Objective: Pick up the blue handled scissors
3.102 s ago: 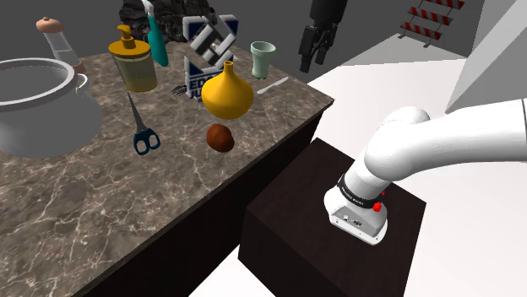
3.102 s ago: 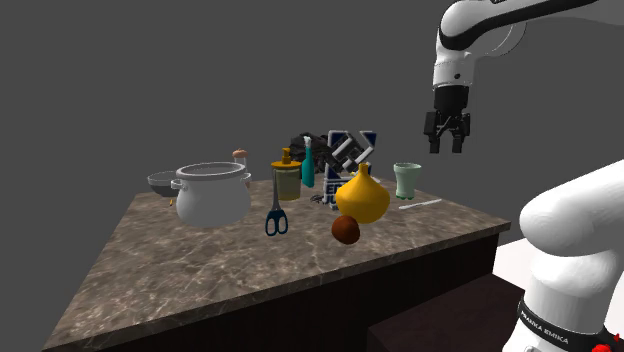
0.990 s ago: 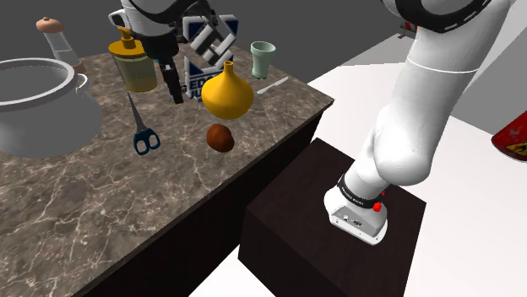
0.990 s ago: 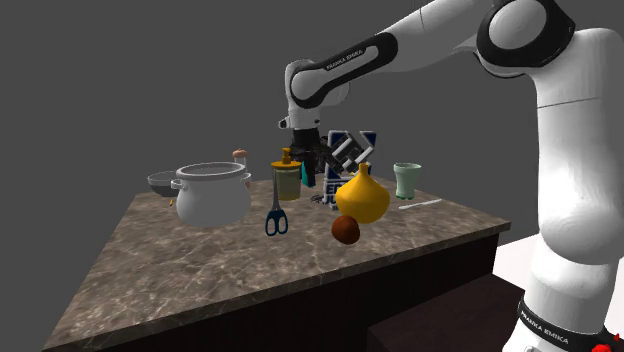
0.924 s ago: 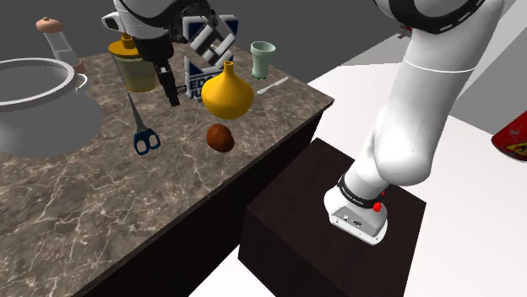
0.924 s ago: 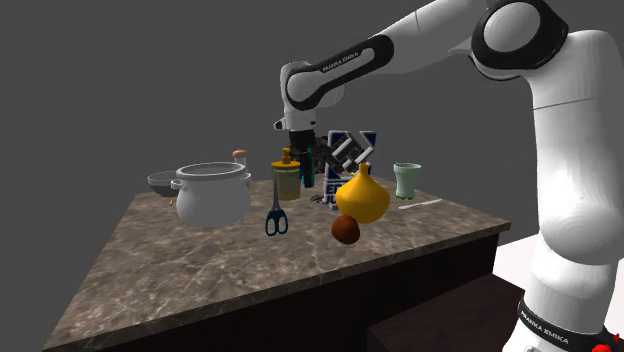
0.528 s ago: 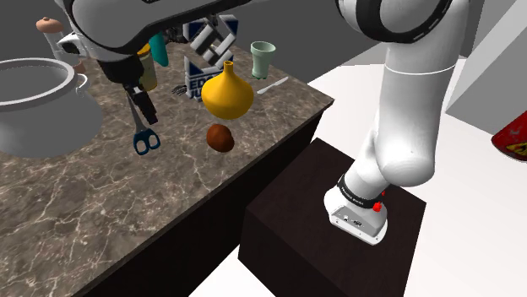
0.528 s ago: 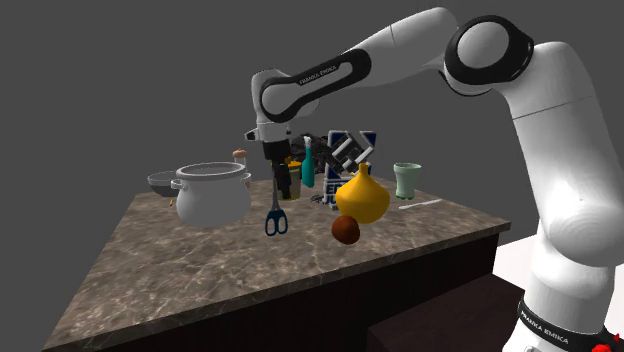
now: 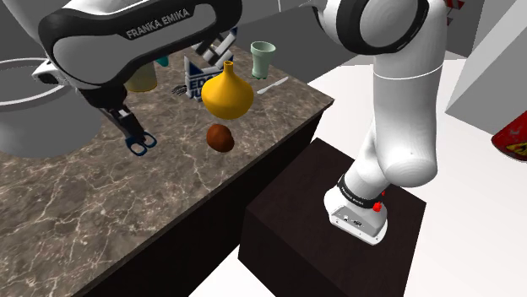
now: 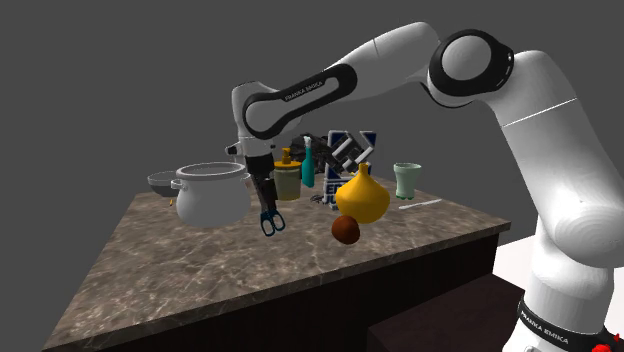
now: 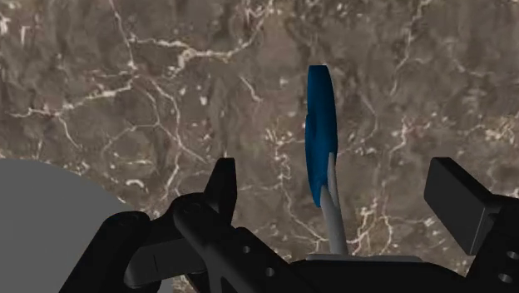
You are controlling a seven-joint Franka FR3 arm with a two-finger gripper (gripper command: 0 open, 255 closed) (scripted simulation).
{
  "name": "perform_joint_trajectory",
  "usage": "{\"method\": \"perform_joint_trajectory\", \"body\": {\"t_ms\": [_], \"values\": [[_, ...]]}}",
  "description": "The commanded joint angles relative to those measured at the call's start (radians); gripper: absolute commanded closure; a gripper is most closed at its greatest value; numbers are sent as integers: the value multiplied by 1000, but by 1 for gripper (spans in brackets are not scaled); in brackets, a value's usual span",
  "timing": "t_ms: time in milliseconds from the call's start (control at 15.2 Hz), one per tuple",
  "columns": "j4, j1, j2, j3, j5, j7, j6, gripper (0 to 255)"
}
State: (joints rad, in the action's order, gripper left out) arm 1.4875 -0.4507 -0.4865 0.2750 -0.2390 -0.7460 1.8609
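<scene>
Franka's gripper (image 9: 128,139) hung low over the marbled countertop (image 9: 177,202) in the shoulder view. Its tip was just beside the blue loops of the scissors (image 9: 148,142), which stood upright, blades up, between the grey pot (image 9: 29,122) and the yellow vase (image 9: 226,94). I judge it was placed so in order to straddle the scissors.

From the second exterior view the gripper (image 10: 265,202) pointed nearly straight down, with the scissors (image 10: 272,225) showing just under it. Whether they touched, I could not tell.

In the wrist view the fingers (image 11: 222,179) stood wide apart and held nothing. The scissors (image 11: 320,125) stood between them and touched neither. The closing was, in my judgement, the next step and not yet done.
</scene>
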Motion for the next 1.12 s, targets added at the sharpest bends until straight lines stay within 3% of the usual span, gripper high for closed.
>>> {"method": "perform_joint_trajectory", "body": {"t_ms": [0, 264, 330, 1056], "values": [[14, 0, -6, -1, -3, 2, 20, 0], [33, 0, -16, -3, -7, 7, 48, 0], [33, 0, -16, -3, -7, 8, 48, 255], [18, 0, -8, -1, -4, 3, 26, 255]]}}
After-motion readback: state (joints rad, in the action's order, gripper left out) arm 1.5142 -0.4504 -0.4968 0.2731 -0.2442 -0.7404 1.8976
